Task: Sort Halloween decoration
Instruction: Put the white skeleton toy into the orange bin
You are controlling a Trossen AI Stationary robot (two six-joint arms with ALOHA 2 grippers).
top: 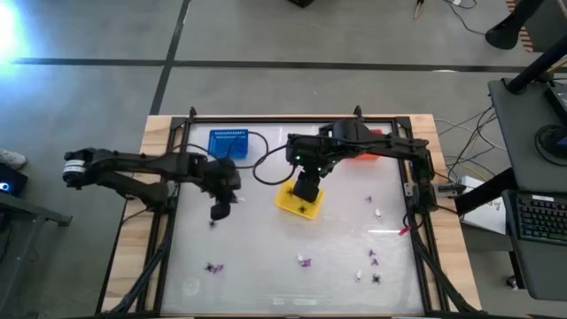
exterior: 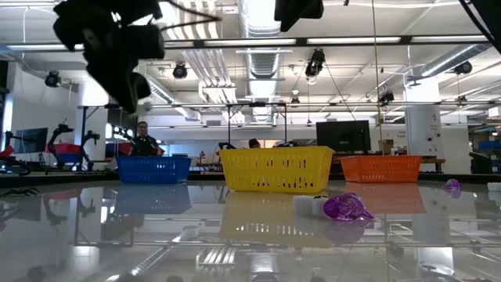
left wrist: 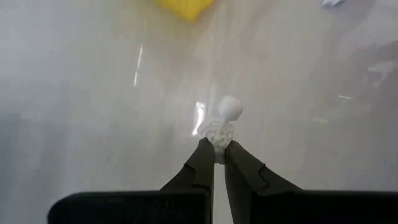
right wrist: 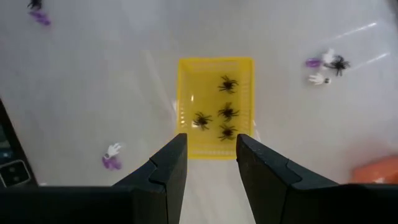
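My left gripper (left wrist: 214,158) is shut on a small white skeleton-like figure (left wrist: 219,124) and hangs well above the table, left of the yellow basket (top: 285,202). In the low view the left gripper (exterior: 131,92) shows high at the upper left. My right gripper (right wrist: 211,152) is open and empty, straight above the yellow basket (right wrist: 184,93), which holds several black spiders (right wrist: 227,112). Loose purple, white and black pieces (top: 304,261) lie scattered on the near half of the table. The blue basket (top: 229,144) stands at the far edge. My left gripper pinches the white figure by its lower end (left wrist: 217,148) between the two fingertips (left wrist: 202,155). Its round head (left wrist: 230,107) and ribbed body stick out past the tips. The figure is lifted clear of the table.
The orange basket (top: 365,156) sits at the far edge, partly under the right arm. More pieces lie near the left front (top: 213,267) and right front (top: 373,259) of the table. A purple piece (exterior: 347,207) lies close in the low view. A raised frame (top: 416,190) borders the table.
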